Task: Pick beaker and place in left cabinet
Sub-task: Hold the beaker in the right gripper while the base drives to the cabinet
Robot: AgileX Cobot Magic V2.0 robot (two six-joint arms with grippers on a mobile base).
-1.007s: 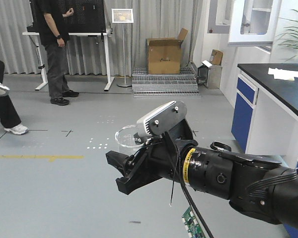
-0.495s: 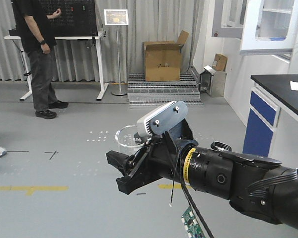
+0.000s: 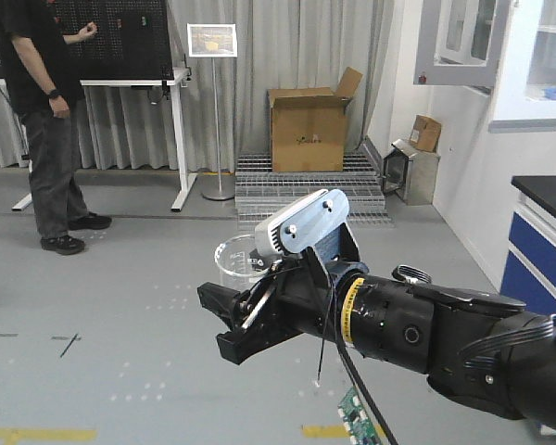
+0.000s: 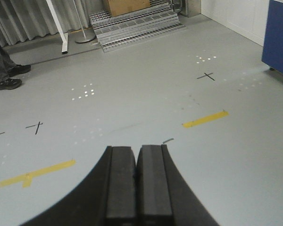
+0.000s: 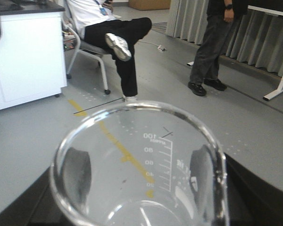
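Observation:
The beaker [image 3: 233,260] is a small clear glass cylinder, held upright over the floor by my right gripper [image 3: 230,311]. In the right wrist view the beaker [image 5: 137,165] fills the frame, with printed graduations up to 100. My right gripper [image 5: 139,188] is shut on it, and its dark pads [image 5: 78,172] show through the glass on both sides. My left gripper [image 4: 137,153] is shut and empty above the grey floor. Glass-door cabinets [image 3: 537,65] hang at the upper right. I cannot tell whether one of them is the left cabinet.
A person [image 3: 46,120] stands at the far left by a white-legged table. A sign stand [image 3: 213,111], a cardboard box [image 3: 306,125] and a metal grating [image 3: 306,185] lie ahead. A blue-fronted counter [image 3: 537,269] is at the right. A seated person [image 5: 118,37] shows in the right wrist view.
The background has shifted. The counter slid towards the right edge, the standing person moved left and the box came slightly nearer. The right arm and beaker keep the same place in the frame.

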